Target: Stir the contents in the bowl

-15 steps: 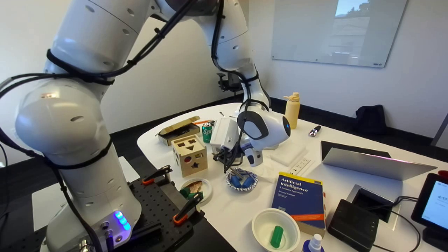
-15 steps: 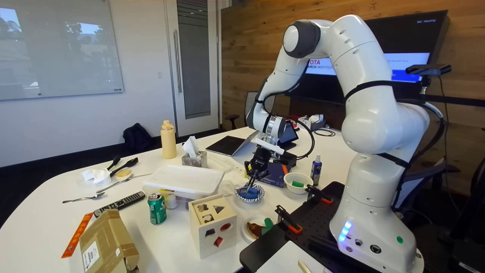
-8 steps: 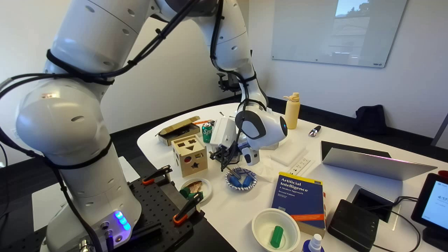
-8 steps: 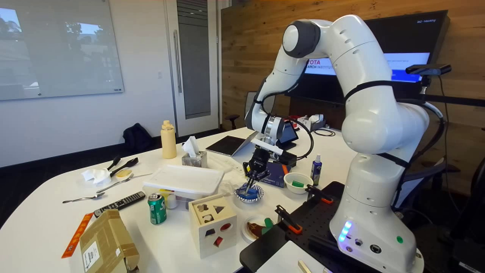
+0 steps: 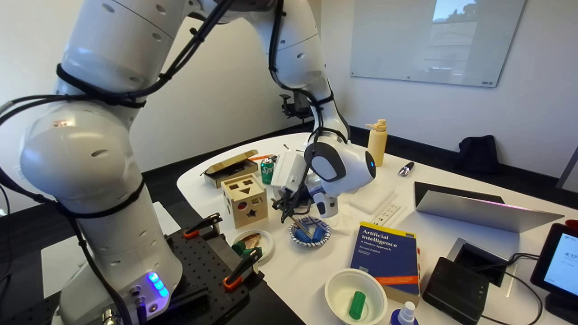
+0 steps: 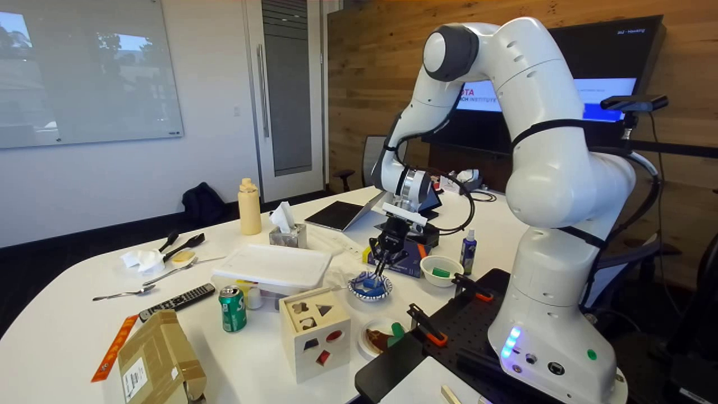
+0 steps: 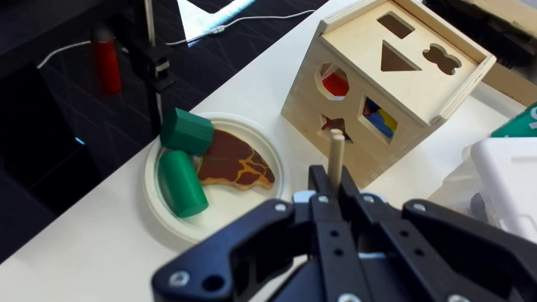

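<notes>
Wood panelling (image 6: 364, 73) and a glossy whiteboard (image 6: 84, 73) back a room filled in front by a large white table (image 6: 247, 365). Over it reaches a white jointed robot arm (image 6: 541, 95), ending in a black two-fingered gripper (image 7: 334, 180). Its fingers (image 7: 319, 180) are almost together, parted only by the slim pale stick (image 7: 335, 155) pinched between their tips. The stick may be two laid side by side, for the end past the fingertips looks doubled in the wrist view.

From the fingertips, in an exterior view, the stick slants down into a small shallow blue-and-white patterned bowl (image 5: 311, 243), which rests on the table. Two rounded blue blocks (image 5: 318, 234) lie inside the bowl, and the stick's lower part runs in beside them. Both exterior views show the gripper higher than the bowl.

Near the bowl stands a pale wooden box (image 7: 373, 84) with cut-out shapes. Just beside the box is a round white plate (image 7: 226, 205) bearing a green hexagonal block (image 7: 186, 134), a green cylinder (image 7: 183, 184) and a flat brown steak-shaped piece (image 7: 239, 163). On the bowl's other side lies a thick blue textbook (image 5: 386, 257), and near that a plain white bowl (image 5: 336, 293) with another green block (image 5: 357, 305) in it.
</notes>
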Tool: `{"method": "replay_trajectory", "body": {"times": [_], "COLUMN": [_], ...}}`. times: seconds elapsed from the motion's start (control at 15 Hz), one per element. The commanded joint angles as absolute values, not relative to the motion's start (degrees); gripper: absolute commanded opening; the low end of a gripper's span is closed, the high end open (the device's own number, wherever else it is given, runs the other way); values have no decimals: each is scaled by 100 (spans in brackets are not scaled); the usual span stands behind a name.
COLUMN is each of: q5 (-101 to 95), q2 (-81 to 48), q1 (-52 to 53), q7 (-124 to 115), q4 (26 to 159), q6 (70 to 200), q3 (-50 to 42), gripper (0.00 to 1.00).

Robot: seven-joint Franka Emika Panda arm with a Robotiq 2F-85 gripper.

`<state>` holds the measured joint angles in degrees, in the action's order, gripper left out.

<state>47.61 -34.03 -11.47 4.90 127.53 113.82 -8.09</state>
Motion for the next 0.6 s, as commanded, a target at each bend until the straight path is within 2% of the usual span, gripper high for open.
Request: {"method": "replay_trajectory", "body": {"times": [0.0,0.53], "q5": [4690,4802], "q2": [-3112,-3139], "q1": [-1074,-1072], "q7": [396,791], "q4": [12983,12916], "q6": [11620,11786], "q3": [-842,-543], "gripper": [2,2]}}
